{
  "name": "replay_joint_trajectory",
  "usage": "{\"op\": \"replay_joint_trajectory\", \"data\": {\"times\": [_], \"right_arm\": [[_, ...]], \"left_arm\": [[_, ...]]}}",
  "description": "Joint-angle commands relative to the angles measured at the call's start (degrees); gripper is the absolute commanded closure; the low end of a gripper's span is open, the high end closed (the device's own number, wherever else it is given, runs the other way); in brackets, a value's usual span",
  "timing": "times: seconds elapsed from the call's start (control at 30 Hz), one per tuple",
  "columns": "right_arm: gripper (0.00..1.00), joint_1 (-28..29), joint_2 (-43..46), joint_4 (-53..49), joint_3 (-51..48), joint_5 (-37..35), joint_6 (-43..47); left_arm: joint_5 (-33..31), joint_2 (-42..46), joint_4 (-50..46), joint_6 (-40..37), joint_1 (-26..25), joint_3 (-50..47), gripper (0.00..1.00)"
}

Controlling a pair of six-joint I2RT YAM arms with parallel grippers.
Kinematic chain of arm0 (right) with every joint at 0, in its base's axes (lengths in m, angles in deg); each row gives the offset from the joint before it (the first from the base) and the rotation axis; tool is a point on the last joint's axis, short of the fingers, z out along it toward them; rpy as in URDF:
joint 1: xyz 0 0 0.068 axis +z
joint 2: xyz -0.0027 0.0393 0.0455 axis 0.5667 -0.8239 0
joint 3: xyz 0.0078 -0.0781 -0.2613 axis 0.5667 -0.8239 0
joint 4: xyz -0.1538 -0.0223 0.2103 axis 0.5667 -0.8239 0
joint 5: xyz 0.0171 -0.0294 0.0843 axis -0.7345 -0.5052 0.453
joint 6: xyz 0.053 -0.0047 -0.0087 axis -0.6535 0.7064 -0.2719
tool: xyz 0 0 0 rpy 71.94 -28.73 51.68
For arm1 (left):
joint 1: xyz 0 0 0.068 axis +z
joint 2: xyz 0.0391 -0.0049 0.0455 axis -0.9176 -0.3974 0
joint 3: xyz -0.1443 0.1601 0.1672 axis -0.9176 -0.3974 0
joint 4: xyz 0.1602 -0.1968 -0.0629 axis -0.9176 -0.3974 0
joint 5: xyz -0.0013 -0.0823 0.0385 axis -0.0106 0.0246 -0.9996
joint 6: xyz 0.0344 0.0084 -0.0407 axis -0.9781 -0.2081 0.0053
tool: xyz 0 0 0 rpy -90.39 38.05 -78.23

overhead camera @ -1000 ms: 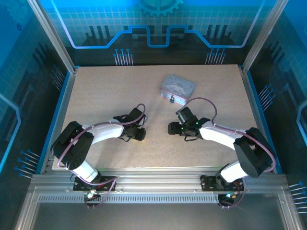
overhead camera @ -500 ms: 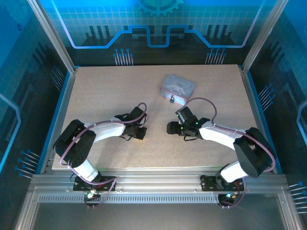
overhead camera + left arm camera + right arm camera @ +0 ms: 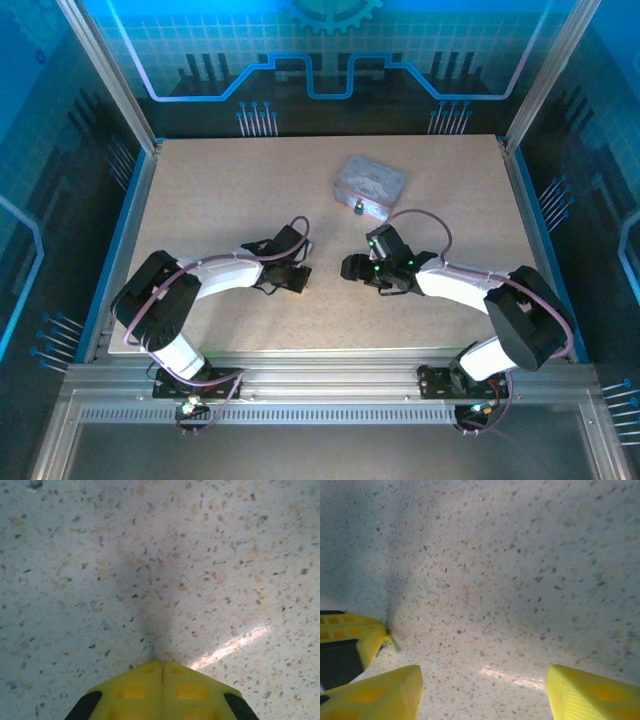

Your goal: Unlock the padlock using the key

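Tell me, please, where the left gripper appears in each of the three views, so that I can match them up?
Top external: the left gripper sits a little left of centre on the table, its tip pointing right.
Left wrist: the left gripper is at bottom centre, its yellow jaws closed together.
Right wrist: the left gripper enters at the left edge, low down.
Shared landmark: the speckled table beneath it in every view.

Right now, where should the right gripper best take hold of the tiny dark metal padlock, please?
Probably by its body, coming from the near side: the tiny dark metal padlock juts out from the near long edge of the pale lavender-grey rectangular tin, which blocks its far side.
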Motion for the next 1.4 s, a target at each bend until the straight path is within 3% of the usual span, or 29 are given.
{"op": "replay_joint_trajectory", "data": {"times": [0.0,0.37,0.63,0.8,1.0,1.37], "right_arm": [[0.37,0.7,-2.2,6.8,-1.4,5.9,-5.3],[0.54,6.4,-10.4,12.6,0.9,8.1,-12.9],[0.73,10.6,-15.2,15.8,3.1,8.0,-20.2],[0.73,11.5,-17.9,17.8,4.5,8.4,-23.7],[0.66,12.3,-19.5,17.9,5.5,8.3,-26.4],[0.63,12.4,-21.8,24.1,4.1,8.7,-32.3]], "left_arm": [[1.9,2.0,4.1,-0.6,-0.5,-3.4,1.0],[0.1,6.7,11.4,4.3,-0.3,-10.0,1.0],[0.4,9.1,15.9,10.9,0.4,-15.0,1.0],[4.8,10.5,23.2,14.9,2.7,-19.3,1.0],[9.9,9.4,27.3,16.8,4.2,-20.4,1.0],[12.7,11.1,31.2,18.8,5.2,-22.5,1.0]]}}
